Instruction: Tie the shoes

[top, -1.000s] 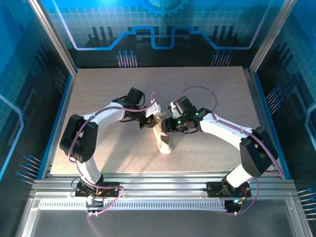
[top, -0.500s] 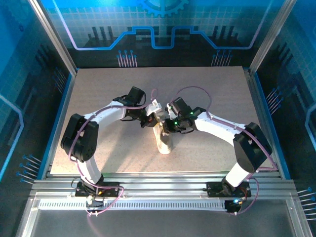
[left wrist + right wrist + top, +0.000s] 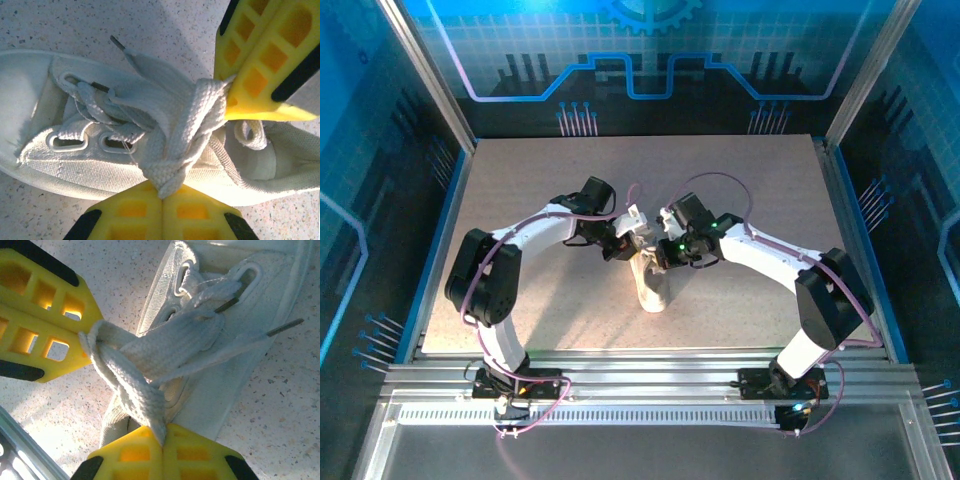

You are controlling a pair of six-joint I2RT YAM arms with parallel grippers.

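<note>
Sneaker point(image 3: 653, 288), white low-top, at mid-table point(image 3: 520, 190), sole down, long axis running 12 to 6 o'clock in the top view. Over its 12 o'clock end, both arms bent inward: left gripper point(image 3: 626, 246) at the shoe's 10 o'clock, right gripper point(image 3: 660, 258) at its 1 o'clock, close together above the lacing.

Left wrist view: sneaker point(image 3: 75, 150) lying across the frame on the speckled surface, oval eyelets point(image 3: 67, 142) toward 8 o'clock. Laces point(image 3: 170, 120) bunched and crossed at centre. At 6 o'clock, left gripper point(image 3: 162, 194), yellow fingers pressed together, pinching a folded bit of lace. At 2 o'clock, right gripper point(image 3: 230, 92), fingers likewise pressed together, nipping another strand. Thick wad of lace stretched between the two pinch points. One dark aglet point(image 3: 117, 42) sticking out free at 11 o'clock, in the air above the shoe's edge.

Right wrist view: sneaker point(image 3: 220, 395) slanting from 1 toward 7 o'clock, eyelets point(image 3: 182, 277) near 12. Laces point(image 3: 175, 347) crossing mid-frame. At 6 o'clock, right gripper point(image 3: 162, 440), clamped on a lace fold. At 9 o'clock, left gripper point(image 3: 95, 325), clamped on the looped strand. Two aglets point(image 3: 285, 327) pointing toward 3 o'clock, loose.
</note>
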